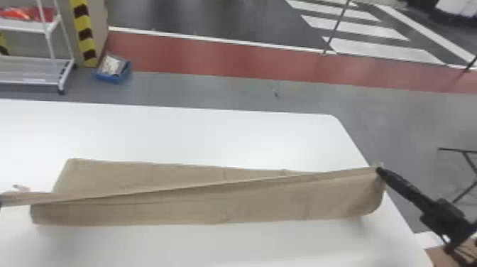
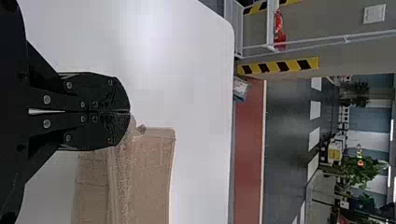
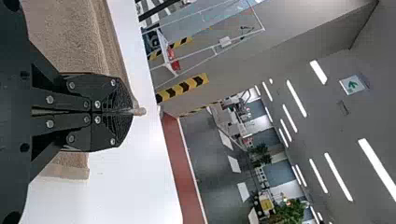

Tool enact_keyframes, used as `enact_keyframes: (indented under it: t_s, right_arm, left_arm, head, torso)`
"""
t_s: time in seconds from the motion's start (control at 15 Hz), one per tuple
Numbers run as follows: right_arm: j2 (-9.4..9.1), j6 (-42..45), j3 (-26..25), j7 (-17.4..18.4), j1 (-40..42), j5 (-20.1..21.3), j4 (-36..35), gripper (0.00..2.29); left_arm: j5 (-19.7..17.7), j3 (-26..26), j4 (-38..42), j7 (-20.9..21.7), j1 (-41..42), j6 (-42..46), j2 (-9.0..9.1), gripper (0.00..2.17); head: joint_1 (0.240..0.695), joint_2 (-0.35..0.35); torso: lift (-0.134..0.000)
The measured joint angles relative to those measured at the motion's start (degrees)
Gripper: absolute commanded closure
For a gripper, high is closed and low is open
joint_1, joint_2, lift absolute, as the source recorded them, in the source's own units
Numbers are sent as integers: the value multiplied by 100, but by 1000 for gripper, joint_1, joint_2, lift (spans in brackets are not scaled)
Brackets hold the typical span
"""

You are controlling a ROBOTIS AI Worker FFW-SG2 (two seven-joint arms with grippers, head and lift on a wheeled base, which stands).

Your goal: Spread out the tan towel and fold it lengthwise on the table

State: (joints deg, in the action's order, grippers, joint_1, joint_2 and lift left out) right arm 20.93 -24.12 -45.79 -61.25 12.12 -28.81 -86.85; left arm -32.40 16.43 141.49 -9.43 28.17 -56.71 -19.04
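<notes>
As seen from the head, find the tan towel (image 1: 255, 206) stretched sideways across the white table (image 1: 213, 135), with its held edge drawn into a narrow band slanting over the rest. Behind that band, see a strip of towel on the tabletop; in front, a broader panel with a rounded corner near the table's right edge. At the view's left border, spot only a dark sliver of the left gripper (image 1: 1, 203), right at the band's end. At the opposite end, see the right gripper (image 1: 379, 170), tips on the towel's far right corner. Beyond the table, note a white rack (image 1: 49, 28), a blue bin (image 1: 115, 77) on the floor and a red floor strip (image 1: 220, 58).

In the left wrist view, see the left gripper (image 2: 130, 112) with fingers pressed together, pinching a gathered corner of the towel, a small tuft poking out just beside the tips.

In the right wrist view, find the right gripper (image 3: 132, 111) likewise closed, without any wide gap between its fingers, clamped on towel cloth, with a small nub protruding past the tips. Farther off, note a green exit sign (image 3: 353, 85).
</notes>
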Motion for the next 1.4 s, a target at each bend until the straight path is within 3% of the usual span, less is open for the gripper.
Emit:
enact_keyframes:
  t_s: [0.33, 0.87, 1.4]
  right_arm:
    - [-23, 586, 23, 93, -90, 39, 428, 1325]
    - [-102, 977, -48, 507, -93, 138, 625, 1325]
    - [-113, 1421, -51, 1098, -315, 254, 917, 1325]
  left_arm:
    - [373, -497, -416, -60, -832, -106, -57, 1538]
    - [1328, -2075, -1735, -65, -2519, -716, -8, 1538]
    - [1513, -2490, -2339, -67, -3112, -723, 50, 1538]
  head:
    - [695, -304]
    - [695, -350]
    - [695, -350]
  torso:
    - [-124]
    - [-124]
    - [-124]
